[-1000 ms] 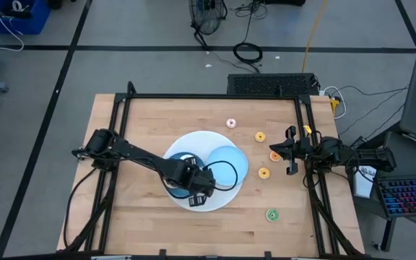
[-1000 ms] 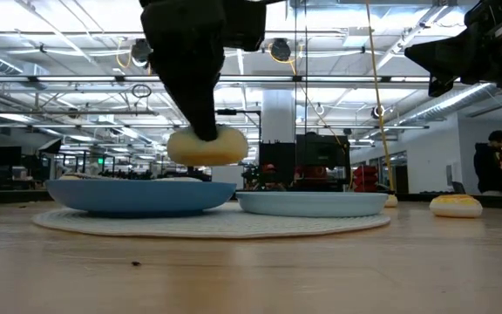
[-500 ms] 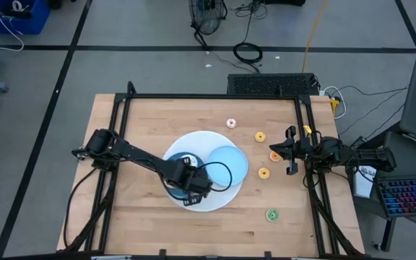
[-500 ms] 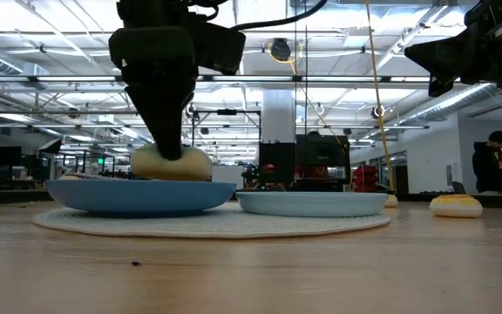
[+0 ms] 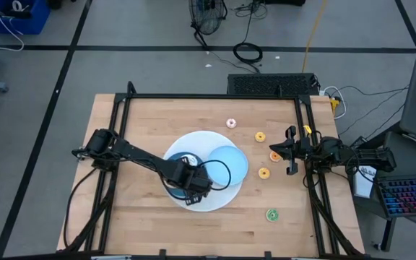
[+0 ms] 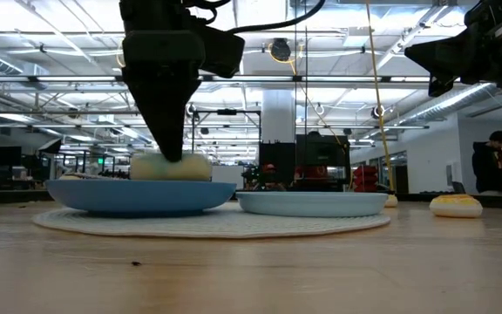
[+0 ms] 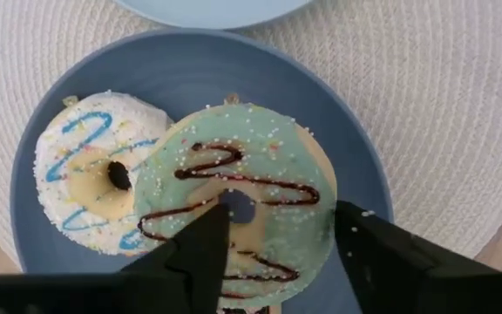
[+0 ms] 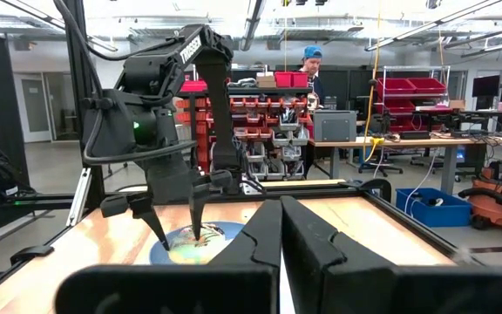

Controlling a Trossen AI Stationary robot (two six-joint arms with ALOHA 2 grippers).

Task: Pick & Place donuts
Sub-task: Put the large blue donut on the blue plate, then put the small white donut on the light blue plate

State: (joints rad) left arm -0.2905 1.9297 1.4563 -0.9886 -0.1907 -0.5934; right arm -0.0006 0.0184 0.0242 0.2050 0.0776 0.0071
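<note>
A green-iced donut with chocolate drizzle lies on other donuts on the dark blue plate. One edge of it overlaps a white-iced donut on the same plate. My left gripper points down over the green donut and is open. One finger stands at the donut's hole and the other outside its rim. In the low view the green donut sits under the left gripper. My right gripper waits shut at the table's right edge. My left gripper comes at the green donut from above, one finger at its hole and one beyond its outer rim. Whether either finger touches the donut I cannot tell. The donut rests on the other donuts on the plate.
Both plates sit on a round white mat, with the light blue plate to the right of the dark one. Small donuts lie on the wood to the right: pink, orange, orange, yellow, green.
My left gripper has gone down and toward the table's left with the green donut. The donut, held clear above the dark blue plate a second ago, now lies on the other donuts there and has sunk slightly lower in the last half second.
</note>
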